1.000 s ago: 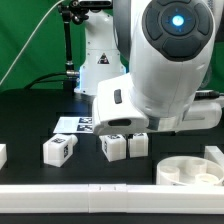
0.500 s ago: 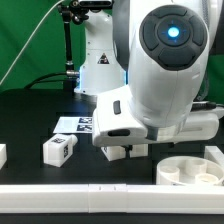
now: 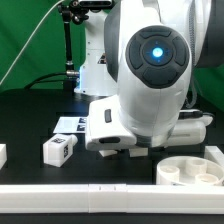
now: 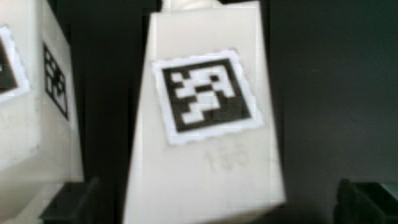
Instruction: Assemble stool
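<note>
1. Black table (image 3: 30,125), green backdrop.
2. Gripper (image 4: 214,205) gapes wide, empty, directly over a leg (image 4: 210,110); the leg's long axis crosses the closing line.
3. Seat (image 3: 190,172) lies at four o'clock in the exterior view.

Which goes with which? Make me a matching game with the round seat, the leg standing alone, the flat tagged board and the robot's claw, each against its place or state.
Things: 1 round seat; 2 lone leg; 3 marker board; 4 gripper.
Places or states: A open, astride a tagged leg; B exterior view's lower right; C lying flat, partly behind the arm; D exterior view's left, clear of the arm.
Pairs: 1-B, 2-D, 3-C, 4-A.
</note>
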You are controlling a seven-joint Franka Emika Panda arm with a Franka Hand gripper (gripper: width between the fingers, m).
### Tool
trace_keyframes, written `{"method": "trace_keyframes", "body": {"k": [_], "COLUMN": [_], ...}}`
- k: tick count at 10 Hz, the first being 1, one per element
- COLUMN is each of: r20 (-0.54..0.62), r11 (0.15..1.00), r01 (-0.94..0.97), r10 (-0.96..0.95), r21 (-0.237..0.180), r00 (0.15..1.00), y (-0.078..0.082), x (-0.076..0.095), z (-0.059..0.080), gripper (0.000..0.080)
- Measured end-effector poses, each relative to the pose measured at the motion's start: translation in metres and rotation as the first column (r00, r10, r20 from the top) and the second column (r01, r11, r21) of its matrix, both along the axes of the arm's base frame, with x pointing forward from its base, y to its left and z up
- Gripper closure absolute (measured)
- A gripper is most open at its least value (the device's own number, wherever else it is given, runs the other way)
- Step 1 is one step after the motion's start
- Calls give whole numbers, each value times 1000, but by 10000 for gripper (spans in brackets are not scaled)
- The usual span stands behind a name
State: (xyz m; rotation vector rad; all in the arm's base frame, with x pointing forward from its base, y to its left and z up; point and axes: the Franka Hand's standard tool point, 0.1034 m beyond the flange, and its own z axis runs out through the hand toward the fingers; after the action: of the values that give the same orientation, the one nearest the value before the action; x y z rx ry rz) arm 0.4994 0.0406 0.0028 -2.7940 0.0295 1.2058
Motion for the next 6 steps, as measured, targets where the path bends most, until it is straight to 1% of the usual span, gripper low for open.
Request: {"method": "trace_keyframes", "body": {"k": [2,4,5,6], "r20": [0,0,-9,-52], "r11": [1000,1000,1000,999], "r01": [15,13,19,41], "r10": [-15,-13,-19,-43], "r21": [-1,-1,-8,-34], "r00": [1000,1000,1000,998], "y": [-5,-4,-4,-5], "x": [-2,-2,-3,-10], "z": [0,0,0,1], "gripper": [151,151,151,151]}}
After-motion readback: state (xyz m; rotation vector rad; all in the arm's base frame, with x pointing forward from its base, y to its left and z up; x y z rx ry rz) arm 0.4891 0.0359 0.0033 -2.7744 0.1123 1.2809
